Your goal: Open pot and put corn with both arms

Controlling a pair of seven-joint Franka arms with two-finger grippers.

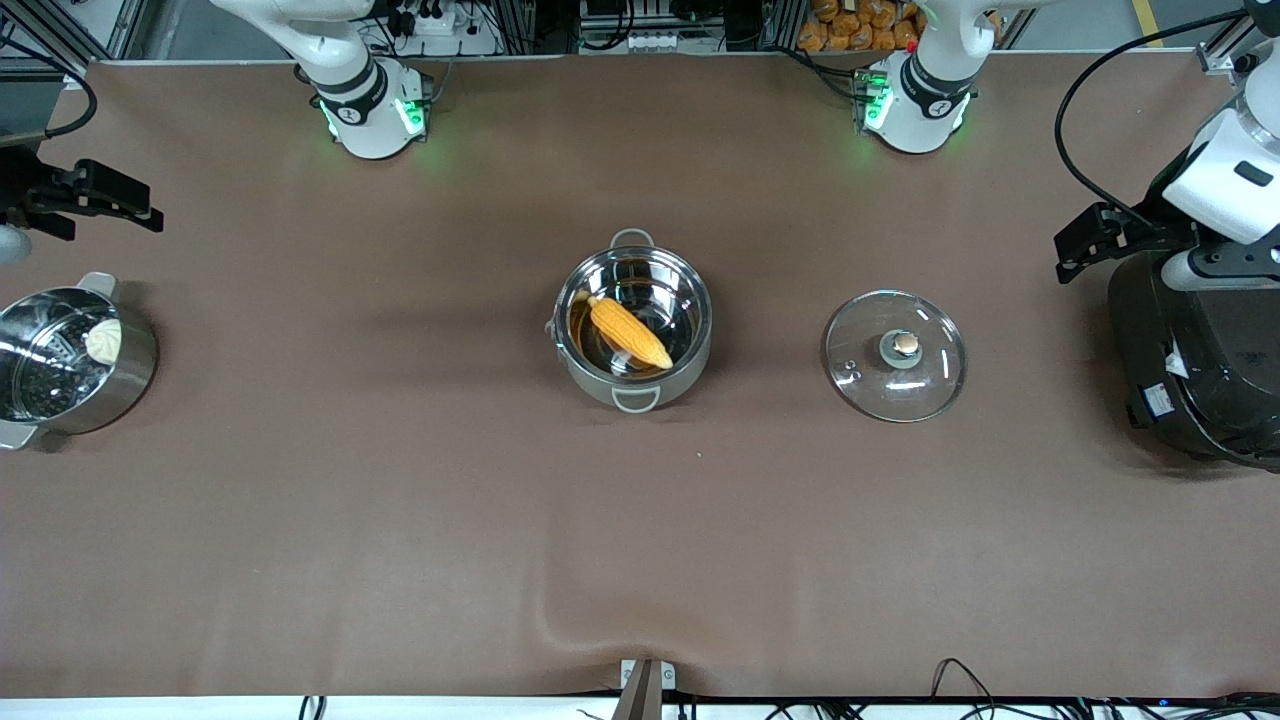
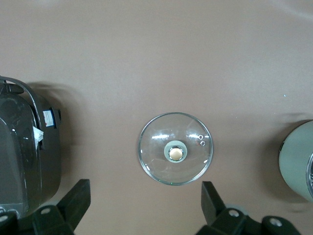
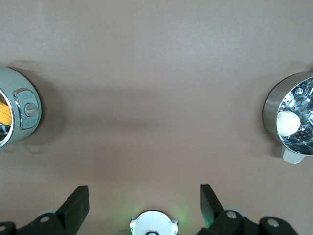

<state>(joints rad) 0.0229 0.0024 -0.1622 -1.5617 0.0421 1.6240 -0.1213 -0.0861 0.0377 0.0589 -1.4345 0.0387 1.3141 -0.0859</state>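
You see the pot [image 1: 634, 328] open at the frame's centre on the tabletop [image 1: 400, 500], the corn [image 1: 629, 331] lying inside it. Its lid [image 1: 894, 355] rests flat beside it, toward the left arm's end. The left tool [image 2: 145, 208] and right tool [image 3: 145, 208] both hang high with fingers apart, empty.

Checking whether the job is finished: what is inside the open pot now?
The corn lies slantwise inside the pot. The glass lid rests on the table beside it. The pot floor under the cob is hidden.
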